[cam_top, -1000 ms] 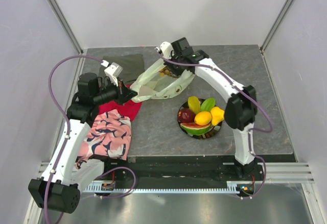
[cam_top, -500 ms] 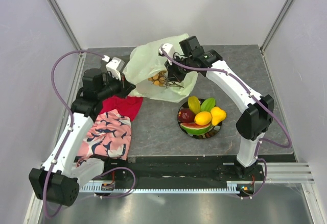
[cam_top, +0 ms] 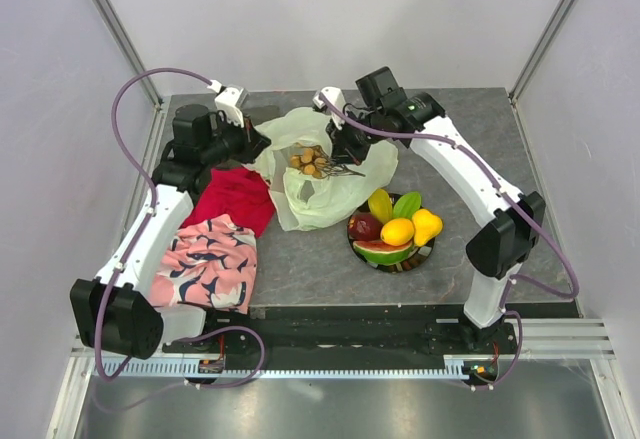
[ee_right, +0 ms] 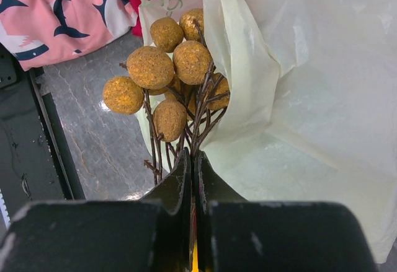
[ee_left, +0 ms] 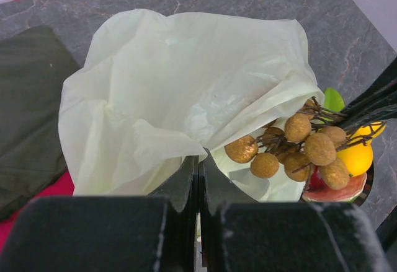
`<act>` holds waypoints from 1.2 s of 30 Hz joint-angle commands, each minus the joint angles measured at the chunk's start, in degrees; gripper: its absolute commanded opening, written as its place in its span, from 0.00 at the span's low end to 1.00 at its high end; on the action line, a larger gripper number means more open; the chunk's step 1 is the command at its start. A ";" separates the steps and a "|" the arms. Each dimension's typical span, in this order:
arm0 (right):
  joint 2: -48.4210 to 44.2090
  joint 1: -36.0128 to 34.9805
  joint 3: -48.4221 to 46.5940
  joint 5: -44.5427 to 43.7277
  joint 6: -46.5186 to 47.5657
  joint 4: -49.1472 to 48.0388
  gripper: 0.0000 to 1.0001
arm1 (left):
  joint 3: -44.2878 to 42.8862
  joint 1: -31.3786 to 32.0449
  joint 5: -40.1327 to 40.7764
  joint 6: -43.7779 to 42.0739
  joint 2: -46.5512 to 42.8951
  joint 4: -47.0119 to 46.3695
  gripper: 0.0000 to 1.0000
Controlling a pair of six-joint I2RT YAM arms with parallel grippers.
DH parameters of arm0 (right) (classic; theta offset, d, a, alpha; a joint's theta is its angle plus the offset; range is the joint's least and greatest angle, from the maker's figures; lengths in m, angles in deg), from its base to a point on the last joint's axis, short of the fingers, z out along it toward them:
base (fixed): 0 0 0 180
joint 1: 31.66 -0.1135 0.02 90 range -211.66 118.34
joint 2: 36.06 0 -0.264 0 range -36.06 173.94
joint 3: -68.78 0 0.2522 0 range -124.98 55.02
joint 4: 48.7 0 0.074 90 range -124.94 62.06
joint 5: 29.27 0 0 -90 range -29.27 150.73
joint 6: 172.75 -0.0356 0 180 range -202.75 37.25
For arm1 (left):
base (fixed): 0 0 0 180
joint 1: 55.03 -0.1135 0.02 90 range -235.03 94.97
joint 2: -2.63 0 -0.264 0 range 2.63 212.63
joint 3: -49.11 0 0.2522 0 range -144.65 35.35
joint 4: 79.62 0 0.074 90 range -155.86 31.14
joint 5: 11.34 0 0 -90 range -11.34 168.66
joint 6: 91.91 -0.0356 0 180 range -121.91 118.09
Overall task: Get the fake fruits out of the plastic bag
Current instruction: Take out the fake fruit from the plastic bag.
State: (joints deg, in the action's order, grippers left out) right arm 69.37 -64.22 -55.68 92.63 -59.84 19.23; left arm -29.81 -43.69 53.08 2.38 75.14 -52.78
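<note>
Left gripper (ee_left: pixel 198 163) was clamped tight on a fold of the pale-green plastic bag (ee_left: pixel 180 80). Right gripper (ee_right: pixel 191 160) pinched the dark stems of the brownish grape bunch (ee_right: pixel 166 67) at the bag's mouth. The other fake fruits (cam_top: pixel 397 231) sat on the plate (cam_top: pixel 398 267) on the desk (cam_top: pixel 480 139), just beside the bag.

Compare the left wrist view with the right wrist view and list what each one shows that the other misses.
Left wrist only: the dark cloth, the lemon and the watermelon slice. Right wrist only: the pink patterned cloth. Both: the plastic bag, the grape bunch and a sliver of red cloth. The left gripper is shut on the bag, the right gripper on the bunch's stems.
</note>
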 commanded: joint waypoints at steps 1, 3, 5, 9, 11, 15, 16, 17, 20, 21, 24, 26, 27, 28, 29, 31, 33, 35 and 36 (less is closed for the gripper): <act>-6.19 0.56 -2.95 2.11 1.34 1.55 0.00 | -2.34 0.18 0.18 1.24 -0.44 -2.89 0.02; -8.48 0.56 -1.29 5.25 2.13 1.55 0.00 | -1.37 0.18 0.36 1.85 -0.44 -3.06 0.02; -9.89 0.56 2.40 7.73 -0.14 -0.11 0.00 | -0.05 0.18 -0.95 3.43 -0.70 -3.94 0.02; -7.88 0.48 8.21 17.20 -10.94 -8.63 0.00 | 0.92 0.18 -7.71 7.04 -0.88 -5.96 0.02; -4.28 0.30 6.30 20.91 -16.82 -13.20 0.00 | 0.92 0.27 -8.69 9.15 -0.79 -6.40 0.02; 4.07 0.39 -1.97 27.68 -20.98 -13.92 0.03 | 0.74 0.18 -6.07 11.78 -0.97 -6.93 0.02; 5.82 0.30 -3.46 28.21 -21.24 -14.01 0.04 | 0.66 0.09 -5.01 11.96 -0.97 -6.93 0.02; 6.45 0.30 -3.91 28.83 -21.33 -13.83 0.05 | 0.39 0.01 -3.61 12.14 -0.97 -6.93 0.02; 7.34 0.13 -4.01 30.24 -19.76 -11.20 0.10 | -0.92 -1.13 0.70 13.02 -0.35 -7.02 0.02; 6.55 -0.14 -3.39 30.06 -18.27 -9.71 0.10 | -2.06 -2.09 1.67 13.80 -0.18 -7.36 0.02; 4.18 -0.58 -1.02 28.57 -15.28 -6.73 0.11 | -4.00 -4.20 4.04 14.60 0.79 -7.98 0.02; 3.21 -1.19 -0.49 27.09 -12.03 -5.14 0.11 | -4.88 -4.91 5.01 14.60 2.02 -8.07 0.02; 2.51 -1.37 -0.49 26.64 -11.24 -3.91 0.10 | -4.88 -5.53 5.63 14.60 2.46 -8.07 0.01; 2.24 -1.54 -0.57 26.11 -9.57 -3.38 0.10 | -5.06 -5.79 6.07 14.78 3.33 -7.98 0.02; 1.89 -1.89 -0.66 25.06 -8.69 -2.76 0.10 | -5.23 -5.97 6.25 15.04 3.69 -8.24 0.02; 1.01 -2.07 -1.01 24.00 -6.93 -0.83 0.08 | -5.23 -6.41 6.16 15.57 4.39 -8.68 0.02; -0.21 -2.16 -1.37 22.52 -4.91 0.75 0.03 | -5.58 -6.41 5.90 15.31 5.18 -8.69 0.01; -1.80 -1.99 -1.45 20.84 -3.76 1.28 0.00 | -5.67 -6.41 6.07 15.04 5.01 -8.25 0.02; -3.72 -1.64 -1.19 19.44 -3.58 1.46 0.00 | -5.67 -6.41 5.90 14.95 4.75 -8.16 0.02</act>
State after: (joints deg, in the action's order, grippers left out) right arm 71.95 -66.42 -56.03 115.47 -68.45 18.31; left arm -33.22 -49.97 57.82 15.70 80.12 -59.07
